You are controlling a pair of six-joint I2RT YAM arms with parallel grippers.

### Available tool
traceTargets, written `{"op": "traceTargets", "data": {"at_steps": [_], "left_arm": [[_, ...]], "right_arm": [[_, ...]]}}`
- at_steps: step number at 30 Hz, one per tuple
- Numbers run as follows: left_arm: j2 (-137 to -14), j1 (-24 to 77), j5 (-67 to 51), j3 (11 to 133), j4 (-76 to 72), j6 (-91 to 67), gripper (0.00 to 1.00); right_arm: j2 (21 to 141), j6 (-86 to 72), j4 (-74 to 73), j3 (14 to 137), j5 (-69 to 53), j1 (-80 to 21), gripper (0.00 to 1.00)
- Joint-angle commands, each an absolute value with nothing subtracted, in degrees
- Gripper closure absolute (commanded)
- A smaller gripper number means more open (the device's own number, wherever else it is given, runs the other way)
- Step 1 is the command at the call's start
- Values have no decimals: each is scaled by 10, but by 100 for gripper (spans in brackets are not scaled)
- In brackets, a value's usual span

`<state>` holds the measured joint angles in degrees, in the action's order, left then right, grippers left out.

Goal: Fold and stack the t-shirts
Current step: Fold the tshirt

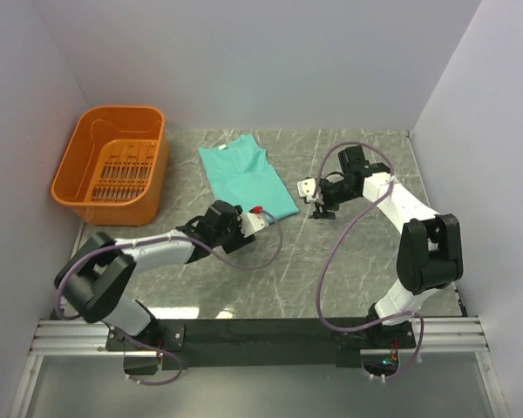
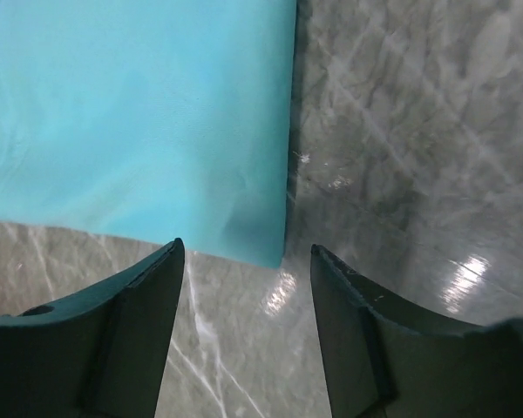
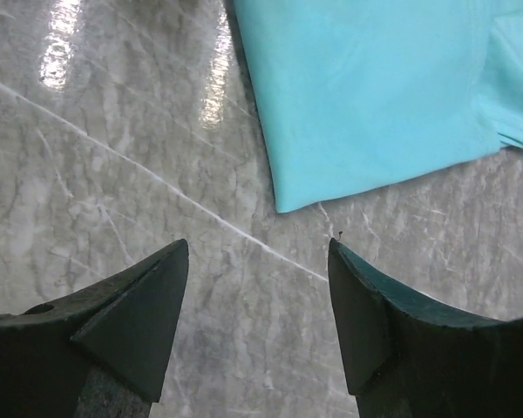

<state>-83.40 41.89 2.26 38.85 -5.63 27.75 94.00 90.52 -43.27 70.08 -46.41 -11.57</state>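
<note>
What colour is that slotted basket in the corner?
The basket is plain orange; the top external view shows it best.

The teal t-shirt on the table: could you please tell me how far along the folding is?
Not done yet, it seems: the t-shirt lies flat in a wide rectangle. In hand: nothing; the left hand and right hand hover open just short of its near corners, touching no cloth. Left: probably a crosswise fold; no stack shows yet.

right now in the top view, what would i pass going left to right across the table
orange slotted plastic basket → plain teal-green soft cloth t-shirt → right arm's black two-finger tool
</note>
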Motion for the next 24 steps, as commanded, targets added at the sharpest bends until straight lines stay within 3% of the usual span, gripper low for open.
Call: {"op": "traceTargets", "data": {"at_steps": [1,8,15,17,18,20,24], "left_arm": [[-869,398,-40,436,-68,325,37],[-929,396,-55,463,-31,327,42],[-964,396,-26,467,-2,311,58],[-968,396,-18,460,-3,305,72],[-966,396,-16,458,-7,298,86],[-960,396,-11,447,-12,292,97],[-926,397,-41,439,-9,266,99]], "right_arm": [[940,933,-456,699,-488,-106,29],[947,919,-447,690,-493,-98,30],[973,953,-437,696,-471,-116,31],[983,973,-441,704,-458,-123,32],[989,979,-438,704,-453,-133,32],[995,1004,-435,700,-447,-141,32],[1009,1027,-446,705,-470,-149,33]]}}
